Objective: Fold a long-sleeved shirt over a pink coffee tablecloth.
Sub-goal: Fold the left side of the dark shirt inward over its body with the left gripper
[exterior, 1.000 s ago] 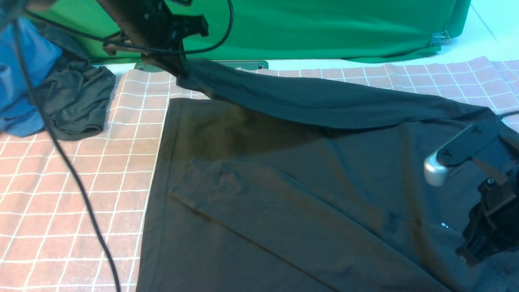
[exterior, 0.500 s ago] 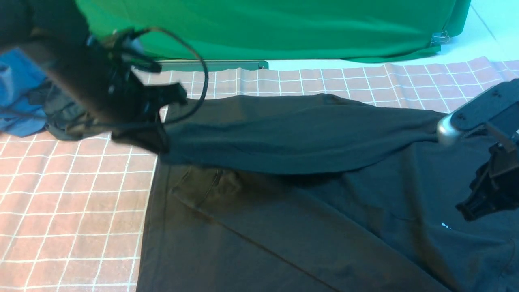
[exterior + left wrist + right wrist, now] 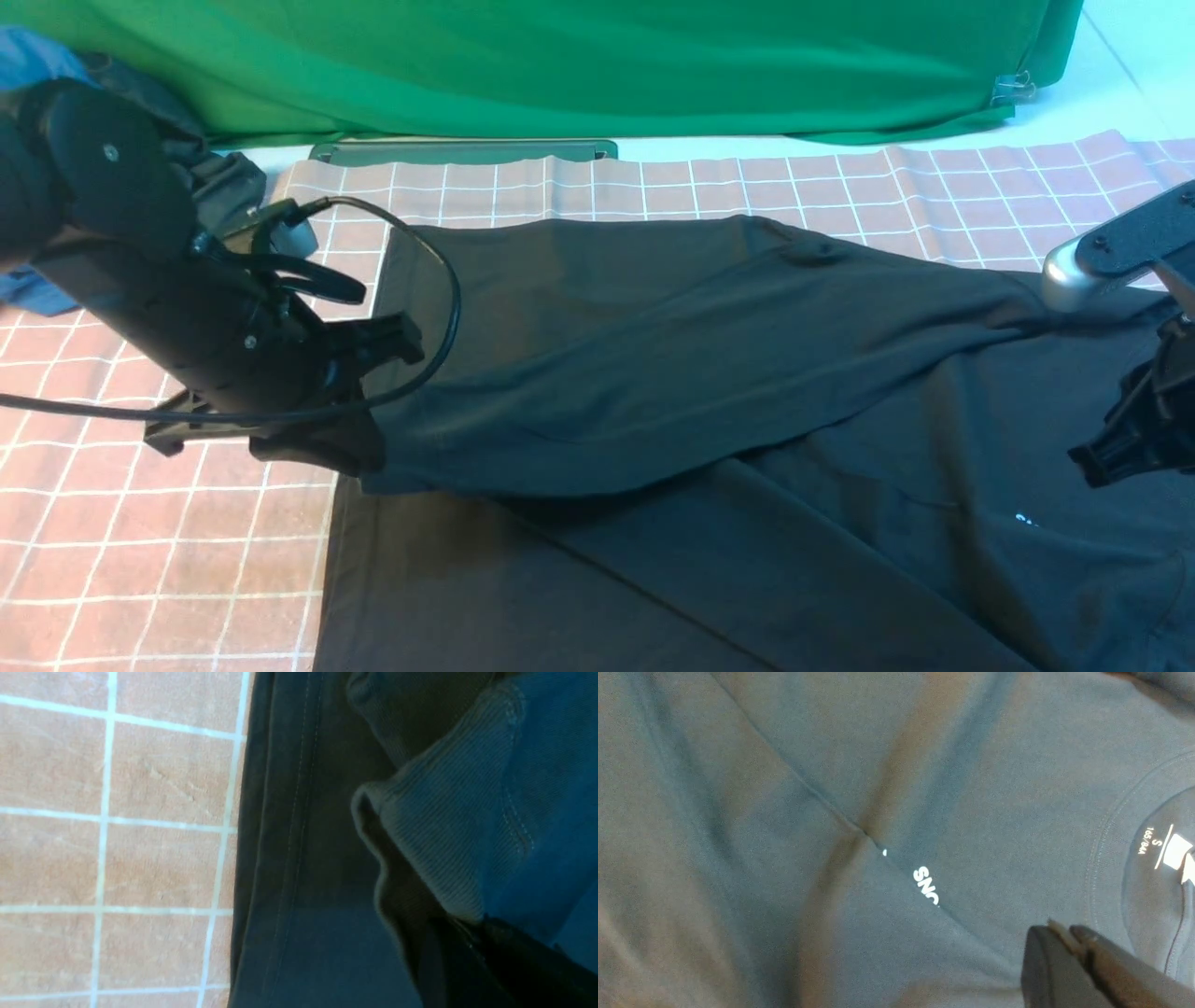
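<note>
The black long-sleeved shirt [image 3: 653, 597] is lying on the pink coffee tablecloth [image 3: 140, 541], one sleeve [image 3: 607, 401] stretching across it to the tightly pinching left claw [image 3: 353, 455], the right claw [image 3: 1066, 938] hovering closed, empty, near the collar [image 3: 1106, 858].

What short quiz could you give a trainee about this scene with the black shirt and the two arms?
1. True or false: the left gripper holds a sleeve cuff of the long-sleeved shirt.
2. The shirt lies on: A a wooden board; B the pink coffee tablecloth; C a blue towel.
3. Which size letter shows on the neck label in the right wrist view?
Key: 1 true; 2 B; 3 S.
</note>
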`<state>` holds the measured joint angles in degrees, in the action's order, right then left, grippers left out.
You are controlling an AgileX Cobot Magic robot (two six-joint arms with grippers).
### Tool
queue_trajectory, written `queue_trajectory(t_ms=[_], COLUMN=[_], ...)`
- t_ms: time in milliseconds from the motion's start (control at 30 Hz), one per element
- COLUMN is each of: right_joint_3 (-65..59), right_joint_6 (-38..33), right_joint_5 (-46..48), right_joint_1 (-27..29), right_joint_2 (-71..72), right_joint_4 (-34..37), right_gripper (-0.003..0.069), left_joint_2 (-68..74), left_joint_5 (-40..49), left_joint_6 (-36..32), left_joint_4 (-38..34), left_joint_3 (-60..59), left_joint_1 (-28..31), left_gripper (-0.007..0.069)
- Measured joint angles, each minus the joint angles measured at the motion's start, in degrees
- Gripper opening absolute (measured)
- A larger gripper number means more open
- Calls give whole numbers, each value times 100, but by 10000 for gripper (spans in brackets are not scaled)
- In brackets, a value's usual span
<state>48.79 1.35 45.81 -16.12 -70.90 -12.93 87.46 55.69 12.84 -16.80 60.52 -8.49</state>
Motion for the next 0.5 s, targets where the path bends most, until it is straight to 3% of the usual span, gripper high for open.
queue_trajectory(t_ms=[167, 300, 367, 500], right_joint_3=[0, 128, 310, 918], right_joint_6=[0, 0, 0, -253], right_joint_5=[-5, -28, -28, 81], right_joint_1=[0, 138, 342, 1186], right_joint_2=[0, 0, -6, -246], right_joint_4=[0, 13, 26, 582], right_gripper=[90, 90, 80, 34], left_joint_2=[0, 0, 0, 0], left_joint_5=[-155, -174, -174, -185], left_joint_6=[0, -18, -12, -17], left_joint_4=[-13, 108, 222, 277], left_joint_3=[-2, 56, 153, 433], left_joint_1=[0, 0, 0, 0], left_gripper=[133, 314, 354, 338])
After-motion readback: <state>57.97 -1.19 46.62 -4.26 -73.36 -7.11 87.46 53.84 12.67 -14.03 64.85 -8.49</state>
